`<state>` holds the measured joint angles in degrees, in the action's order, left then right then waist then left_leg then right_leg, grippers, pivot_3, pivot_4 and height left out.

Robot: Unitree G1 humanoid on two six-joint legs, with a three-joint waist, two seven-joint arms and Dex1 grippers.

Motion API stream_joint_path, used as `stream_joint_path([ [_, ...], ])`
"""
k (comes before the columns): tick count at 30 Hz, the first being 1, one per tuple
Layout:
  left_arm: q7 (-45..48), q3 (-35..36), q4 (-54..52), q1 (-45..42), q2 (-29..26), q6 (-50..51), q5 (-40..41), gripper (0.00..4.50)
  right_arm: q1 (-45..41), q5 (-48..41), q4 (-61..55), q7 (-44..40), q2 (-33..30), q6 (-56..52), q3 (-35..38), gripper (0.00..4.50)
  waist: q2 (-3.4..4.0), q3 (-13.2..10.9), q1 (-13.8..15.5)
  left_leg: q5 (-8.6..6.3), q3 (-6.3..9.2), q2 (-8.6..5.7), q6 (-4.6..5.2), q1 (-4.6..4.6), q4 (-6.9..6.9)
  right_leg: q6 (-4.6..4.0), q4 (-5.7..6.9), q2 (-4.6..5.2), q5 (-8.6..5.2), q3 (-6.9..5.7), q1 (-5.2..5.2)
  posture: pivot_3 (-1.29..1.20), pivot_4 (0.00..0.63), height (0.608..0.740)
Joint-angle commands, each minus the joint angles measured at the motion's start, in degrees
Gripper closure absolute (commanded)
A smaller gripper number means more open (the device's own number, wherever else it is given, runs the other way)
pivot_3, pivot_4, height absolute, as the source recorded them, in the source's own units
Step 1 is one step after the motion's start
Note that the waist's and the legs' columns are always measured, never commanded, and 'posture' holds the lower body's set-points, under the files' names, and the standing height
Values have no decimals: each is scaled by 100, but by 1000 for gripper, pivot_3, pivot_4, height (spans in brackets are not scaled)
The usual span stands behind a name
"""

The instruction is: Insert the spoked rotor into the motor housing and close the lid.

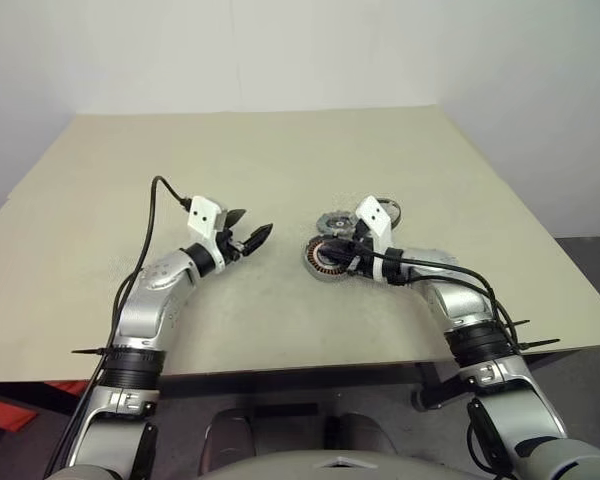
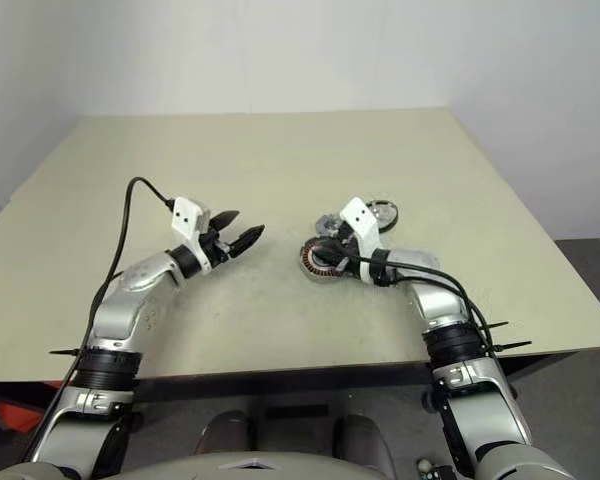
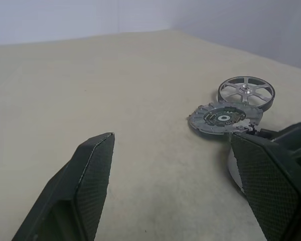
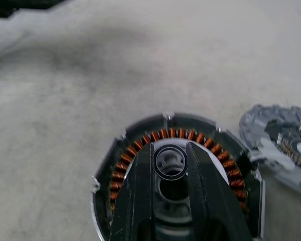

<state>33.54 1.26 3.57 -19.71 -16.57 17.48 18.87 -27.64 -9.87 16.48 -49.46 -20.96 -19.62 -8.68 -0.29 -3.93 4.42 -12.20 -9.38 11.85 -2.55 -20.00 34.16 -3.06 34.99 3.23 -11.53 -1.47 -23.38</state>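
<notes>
Your beige table (image 1: 280, 160) carries everything. The left gripper (image 1: 248, 233) hovers empty at centre-left, jaws wide open. The right gripper (image 4: 173, 150) has its narrowed jaws clamped on the motor housing (image 4: 135, 145), holding its central hub. Just beyond lies the lid (image 3: 224, 118), dark face up, and farther right, the spoked rotor (image 3: 246, 91).

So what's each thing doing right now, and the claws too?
Motor housing: flat on the table, open, copper windings showing, no rotor inside.
Spoked rotor: on the table beyond the lid, not picked up.
Lid: lying off the housing, dark centre face up, its edge against the rotor.
Left claw: open, holding nothing, above the table.
Right claw: fingers close together over the housing's centre hub.
</notes>
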Motion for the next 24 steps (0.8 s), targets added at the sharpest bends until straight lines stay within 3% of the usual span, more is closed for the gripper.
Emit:
stream_joint_path([
  [1, -39, 87, -306, -18, -53, -53, 12, 639, -179, 72, 97, 66, -18, 186, 56, 3942, 0, 0, -6, 0, 0, 0, 0, 0, 0, 0, 1, 0, 0, 0, 0, 0, 0, 740],
  [10, -50, 108, -252, -62, -98, -53, 14, 639, -105, 92, 75, -98, -97, 210, 21, 3942, 0, 0, -7, 1, 0, 0, -1, 0, 0, 0, 1, 0, 0, 0, 3, 0, 0, 740],
  [19, -47, 138, -154, -106, -137, -82, -11, 639, -52, 84, -148, -208, -157, 188, 25, 938, 0, 0, -3, 1, 0, 0, -1, 1, 1, 0, 3, 0, 0, 0, 6, 0, 0, 740],
  [24, -54, 124, -141, -93, -128, -96, -28, 639, -174, -8, -168, -120, -72, 241, 134, 938, 0, 0, -2, 1, 1, 0, -2, 1, 1, 0, 4, 1, 0, 0, 7, 0, 0, 740],
])
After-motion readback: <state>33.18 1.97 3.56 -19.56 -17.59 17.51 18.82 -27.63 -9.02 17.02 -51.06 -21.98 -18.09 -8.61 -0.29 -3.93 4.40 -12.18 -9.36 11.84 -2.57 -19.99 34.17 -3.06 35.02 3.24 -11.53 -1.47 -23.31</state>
